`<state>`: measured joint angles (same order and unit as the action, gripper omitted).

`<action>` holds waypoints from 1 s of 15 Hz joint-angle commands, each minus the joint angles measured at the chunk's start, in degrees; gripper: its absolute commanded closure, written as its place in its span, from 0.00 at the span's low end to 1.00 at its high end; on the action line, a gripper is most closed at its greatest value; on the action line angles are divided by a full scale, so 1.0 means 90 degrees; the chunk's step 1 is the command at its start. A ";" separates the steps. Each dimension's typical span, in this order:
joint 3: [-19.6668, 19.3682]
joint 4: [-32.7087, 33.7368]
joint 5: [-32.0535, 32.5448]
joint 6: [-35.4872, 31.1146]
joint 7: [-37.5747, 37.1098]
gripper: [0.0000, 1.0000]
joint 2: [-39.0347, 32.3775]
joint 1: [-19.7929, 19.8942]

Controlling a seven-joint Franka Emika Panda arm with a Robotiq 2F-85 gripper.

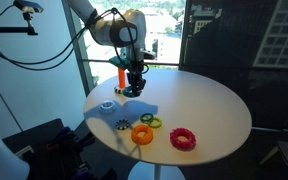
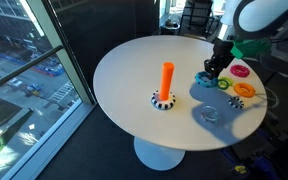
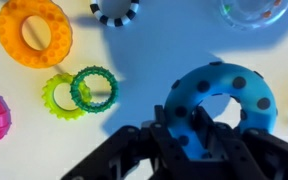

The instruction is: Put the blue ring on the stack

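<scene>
Blue ring near the stack
Bright blue, dark dots, held in the gripper. The stack is a tall orange peg, standing up.

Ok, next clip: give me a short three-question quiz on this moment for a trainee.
1. True or false: the blue ring already sits on the orange peg.
2. What circles the peg's foot? A) a black-and-white ring B) a coil of rope C) nothing
3. In the wrist view, which two small rings overlap?

Key:
1. False. It is held above the table, in the gripper.
2. A
3. The yellow-green ring and the dark green ring.
</scene>
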<state>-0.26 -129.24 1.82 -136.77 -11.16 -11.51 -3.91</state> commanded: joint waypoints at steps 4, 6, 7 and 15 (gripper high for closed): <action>0.0277 0.0805 -0.0072 0.1232 0.0134 0.89 0.0481 -0.0118; 0.0356 0.1082 -0.0117 0.1474 0.0186 0.89 0.0512 -0.0139; 0.0395 0.1226 -0.0144 0.1593 0.0218 0.89 0.0515 -0.0149; 0.0708 0.2321 -0.0262 0.2232 0.0333 0.89 0.0327 -0.0358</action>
<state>5.33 -112.60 0.90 -119.52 -10.09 -7.17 -6.70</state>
